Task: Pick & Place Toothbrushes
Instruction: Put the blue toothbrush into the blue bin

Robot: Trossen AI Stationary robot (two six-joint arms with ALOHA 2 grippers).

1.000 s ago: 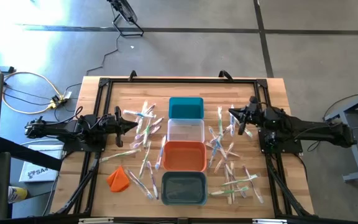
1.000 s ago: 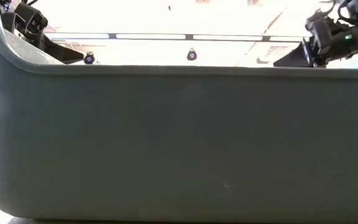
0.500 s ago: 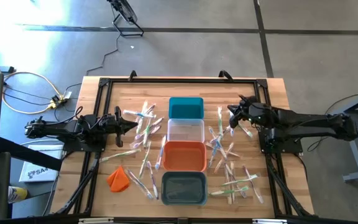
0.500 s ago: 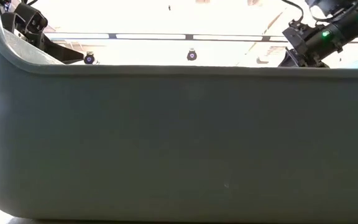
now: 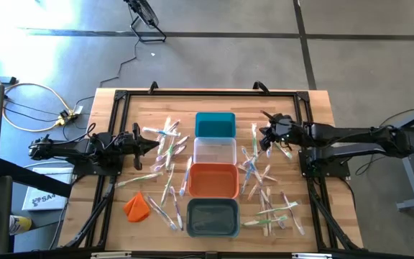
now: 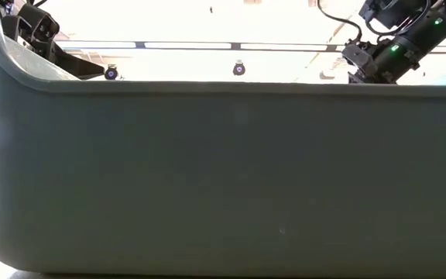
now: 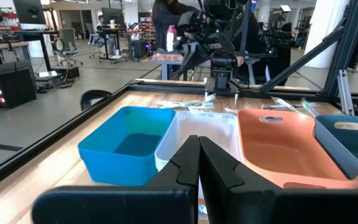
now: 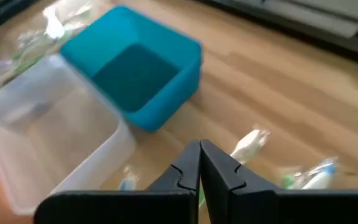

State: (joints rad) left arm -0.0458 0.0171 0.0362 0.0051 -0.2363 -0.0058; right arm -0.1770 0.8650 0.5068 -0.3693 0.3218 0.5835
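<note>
The right end effector (image 5: 266, 134), fingers pressed together and holding nothing, hangs over the toothbrushes (image 5: 263, 180) scattered on the bench (image 5: 315, 108) right of the teal bin (image 5: 215, 124). The clear bin (image 5: 215, 151), orange bin (image 5: 212, 180) and grey bin (image 5: 212, 216) line up below it. The left end effector (image 5: 155, 143), also closed and empty, waits over the left scatter, near an orange lump (image 5: 136, 206).

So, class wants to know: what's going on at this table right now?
Two robot arms are sorting toothbrushes that lie scattered on the wooden table either side of four bins in a row. The right gripper reaches in over the right-hand pile near the teal bin, fingers shut and holding nothing. The left gripper waits shut by the left-hand pile. All four bins look empty.
</note>
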